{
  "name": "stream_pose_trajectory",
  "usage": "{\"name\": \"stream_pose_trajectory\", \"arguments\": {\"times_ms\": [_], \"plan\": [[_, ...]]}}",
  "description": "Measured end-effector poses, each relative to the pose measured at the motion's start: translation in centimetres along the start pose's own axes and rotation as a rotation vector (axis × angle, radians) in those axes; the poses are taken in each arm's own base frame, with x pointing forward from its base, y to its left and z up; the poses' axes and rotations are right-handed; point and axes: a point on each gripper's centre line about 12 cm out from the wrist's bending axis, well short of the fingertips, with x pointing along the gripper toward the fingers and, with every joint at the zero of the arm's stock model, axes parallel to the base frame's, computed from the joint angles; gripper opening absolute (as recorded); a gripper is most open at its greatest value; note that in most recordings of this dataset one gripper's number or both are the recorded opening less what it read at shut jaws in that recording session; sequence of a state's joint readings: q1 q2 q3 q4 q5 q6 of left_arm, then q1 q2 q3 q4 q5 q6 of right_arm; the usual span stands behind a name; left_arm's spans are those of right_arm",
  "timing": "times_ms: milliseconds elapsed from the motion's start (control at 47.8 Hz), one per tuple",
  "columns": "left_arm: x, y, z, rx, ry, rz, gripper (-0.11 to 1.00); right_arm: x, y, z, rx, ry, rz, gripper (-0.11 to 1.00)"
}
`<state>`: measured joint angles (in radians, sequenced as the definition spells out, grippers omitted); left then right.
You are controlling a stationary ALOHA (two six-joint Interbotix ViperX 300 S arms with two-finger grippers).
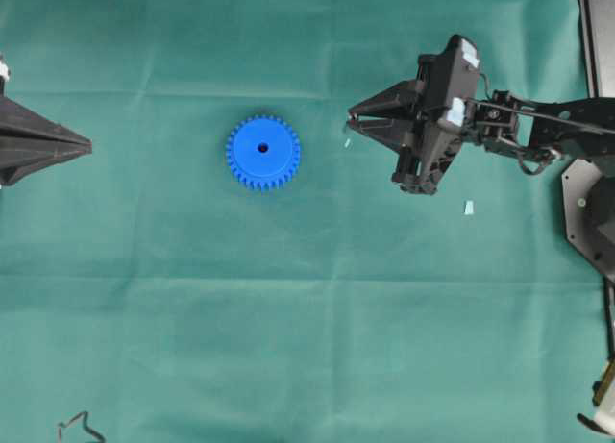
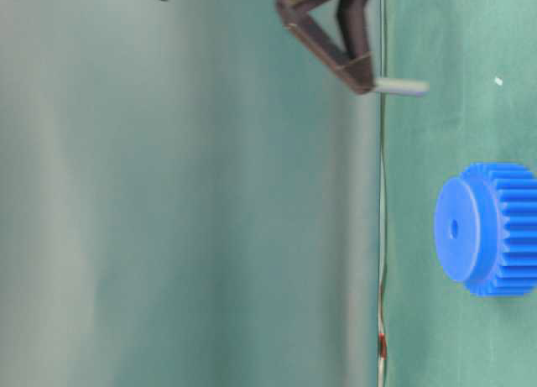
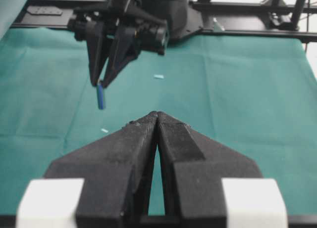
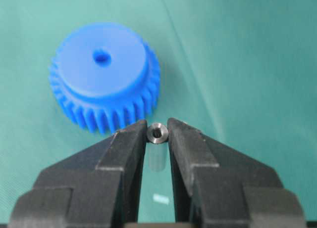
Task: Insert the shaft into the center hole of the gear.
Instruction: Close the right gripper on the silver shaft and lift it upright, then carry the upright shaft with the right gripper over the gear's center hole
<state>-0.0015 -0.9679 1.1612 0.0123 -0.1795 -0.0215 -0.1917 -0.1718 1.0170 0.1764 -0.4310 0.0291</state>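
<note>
The blue toothed gear (image 1: 262, 153) lies flat on the green cloth, center hole facing up; it also shows in the table-level view (image 2: 491, 229) and the right wrist view (image 4: 104, 74). My right gripper (image 1: 352, 117) hovers to the gear's right, shut on the shaft (image 4: 157, 133), a small silvery pin seen end-on between the fingertips. The shaft (image 2: 401, 87) points down from the tips, well clear of the cloth, and shows hanging there in the left wrist view (image 3: 100, 96). My left gripper (image 1: 86, 147) rests at the far left, shut and empty (image 3: 157, 114).
Small pale scraps lie on the cloth: one (image 1: 347, 142) just below the right fingertips, another (image 1: 469, 208) under the right arm. A black frame (image 1: 596, 39) and arm base run along the right edge. A dark bent object (image 1: 82, 426) sits at the bottom left.
</note>
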Motion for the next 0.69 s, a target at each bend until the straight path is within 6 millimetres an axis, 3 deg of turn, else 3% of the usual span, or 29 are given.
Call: {"name": "stream_pose_trajectory", "arguments": {"times_ms": [293,690], "plan": [[0.0,0.0,0.0,-0.002,0.000,0.002,0.00,0.4,0.7,1.6,-0.001,-0.021,0.018,0.17],[0.0,0.0,0.0,0.000,0.003,0.002,0.00,6.4,3.7,4.1,-0.031,0.005,0.069,0.17]]}}
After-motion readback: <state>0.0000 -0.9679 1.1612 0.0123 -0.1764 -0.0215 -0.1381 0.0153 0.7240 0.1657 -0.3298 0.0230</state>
